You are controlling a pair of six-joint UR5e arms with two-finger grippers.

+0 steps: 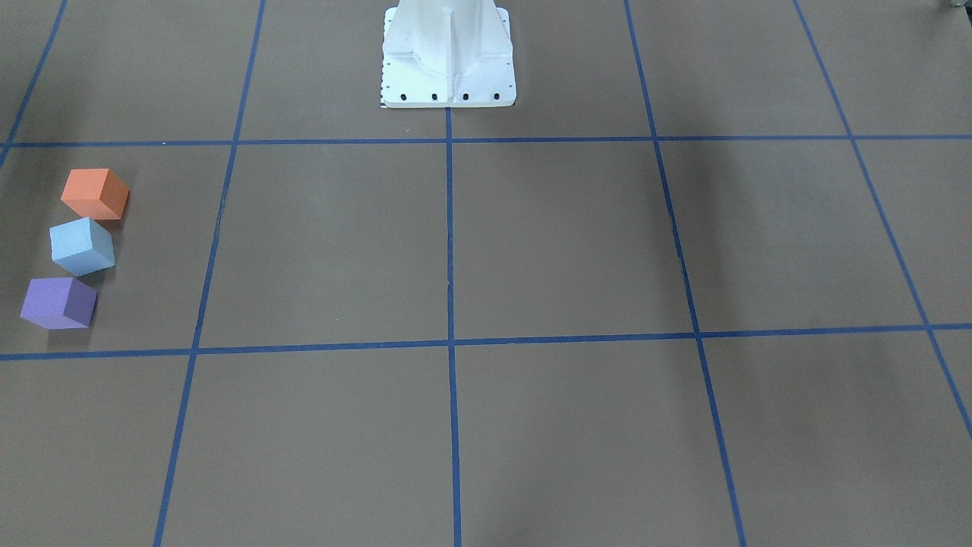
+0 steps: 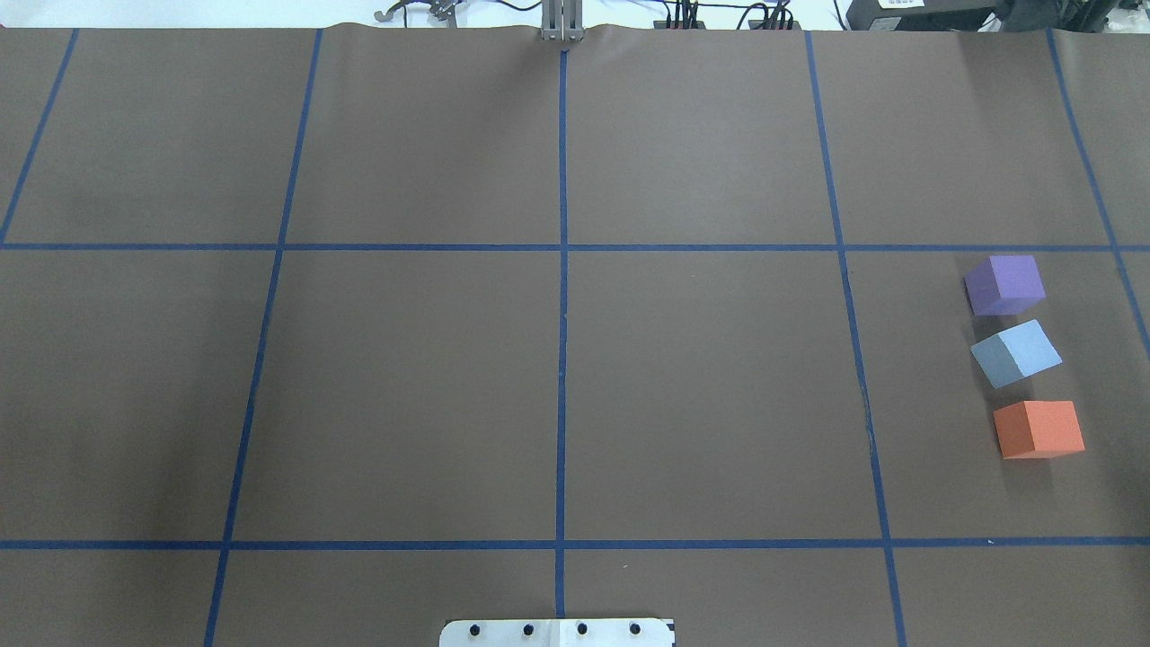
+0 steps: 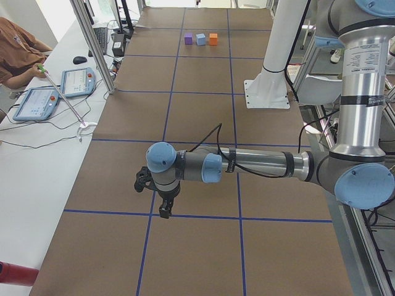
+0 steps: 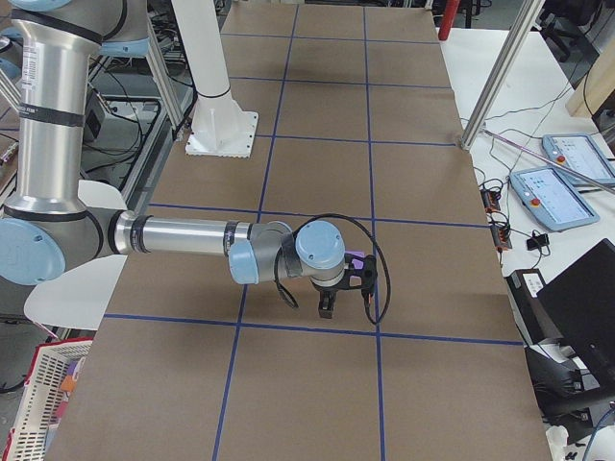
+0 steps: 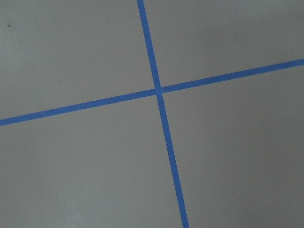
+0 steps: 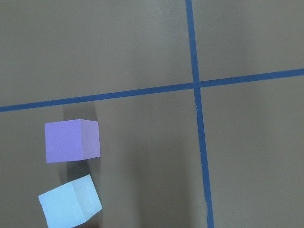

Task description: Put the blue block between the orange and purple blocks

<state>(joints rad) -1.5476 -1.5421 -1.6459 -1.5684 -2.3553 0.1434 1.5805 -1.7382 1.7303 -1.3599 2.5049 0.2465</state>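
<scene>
Placement looks done: blue block (image 2: pixel 1015 353) sits on the table (image 2: pixel 404 386) between orange block (image 2: pixel 1039 429) and purple block (image 2: pixel 1004 284), close to both, seemingly touching neither, and turned a little askew to them. I judge nothing is left beyond perhaps squaring it. Right gripper (image 4: pixel 327 307) hangs above the table near the row, and no block is in it. Its jaws are parted. The blue block lies near it, lower and off to one side, not beneath it. Left gripper (image 3: pixel 164 209) hovers well apart from the row, toward the table's other end; its jaws are parted too.
</scene>
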